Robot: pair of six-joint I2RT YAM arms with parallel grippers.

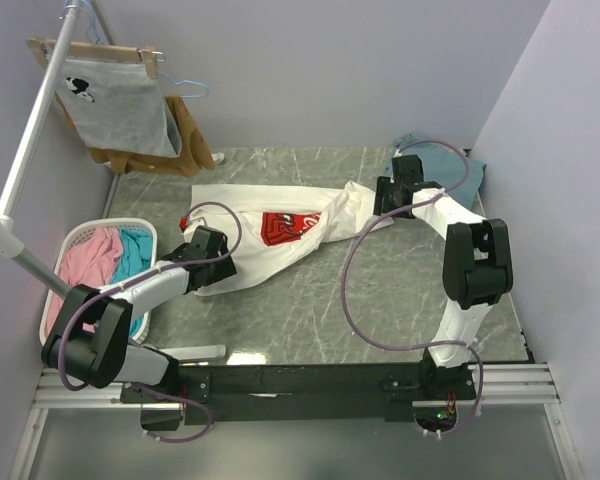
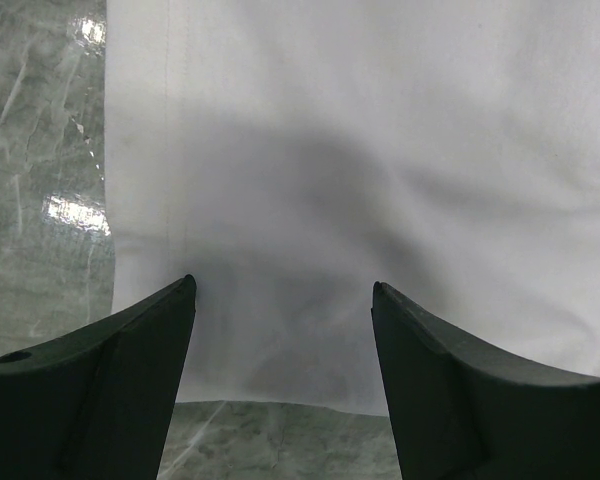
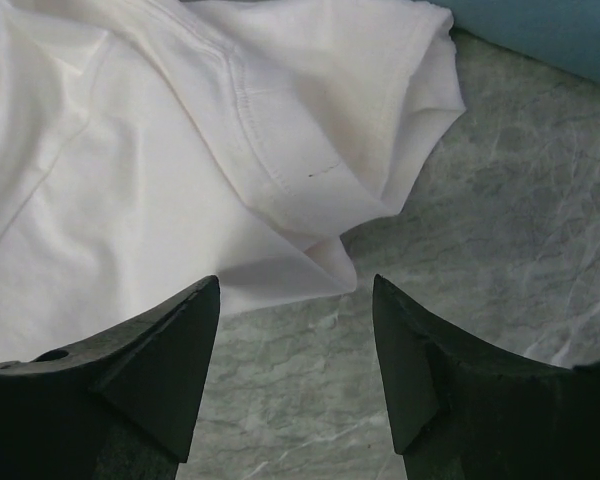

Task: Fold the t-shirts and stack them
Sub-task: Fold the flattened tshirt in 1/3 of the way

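Note:
The white t-shirt point(image 1: 250, 245) with a red chest logo point(image 1: 288, 227) lies spread and rumpled across the middle of the marble table. My left gripper point(image 1: 220, 262) hovers open over its near-left hem; in the left wrist view the fingers point(image 2: 130, 370) straddle the white t-shirt point(image 2: 380, 150) edge, holding nothing. My right gripper point(image 1: 388, 196) is open at the shirt's right sleeve. In the right wrist view the white sleeve point(image 3: 280, 130) lies just ahead of the empty right gripper point(image 3: 297, 282), with bare table between the fingers. The teal-blue t-shirt point(image 1: 445, 160) sits bunched at the back right corner point(image 3: 540, 30).
A white laundry basket point(image 1: 72, 243) with pink and teal clothes stands at the left edge. A grey shirt point(image 1: 120, 110) and a brown garment point(image 1: 192, 135) hang from a rail point(image 1: 30, 140) at the back left. Walls close in the table on three sides.

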